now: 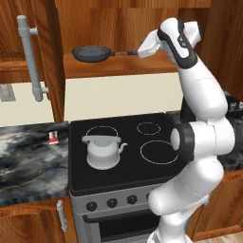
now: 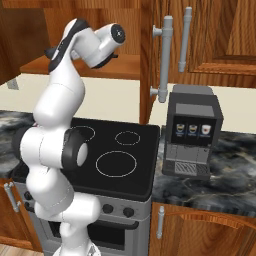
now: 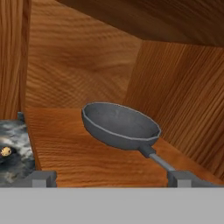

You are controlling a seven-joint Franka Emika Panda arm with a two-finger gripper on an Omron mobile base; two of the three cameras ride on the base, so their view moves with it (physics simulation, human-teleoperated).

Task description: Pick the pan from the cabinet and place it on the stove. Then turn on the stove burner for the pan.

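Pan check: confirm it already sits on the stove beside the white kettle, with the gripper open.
Not on the stove. The left base view shows the pan on the open cabinet's shelf, above the stove. The kettle is on the stove, and the gripper is open.

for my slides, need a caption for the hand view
Open hand facing the pan on the cabinet shelf.

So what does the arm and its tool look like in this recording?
The arm is made of glossy white, rounded segments with dark bands at the joints. A black strip runs along the upper link near the wrist. The tool ends in two small grey blocky fingertips. No cables are visible.
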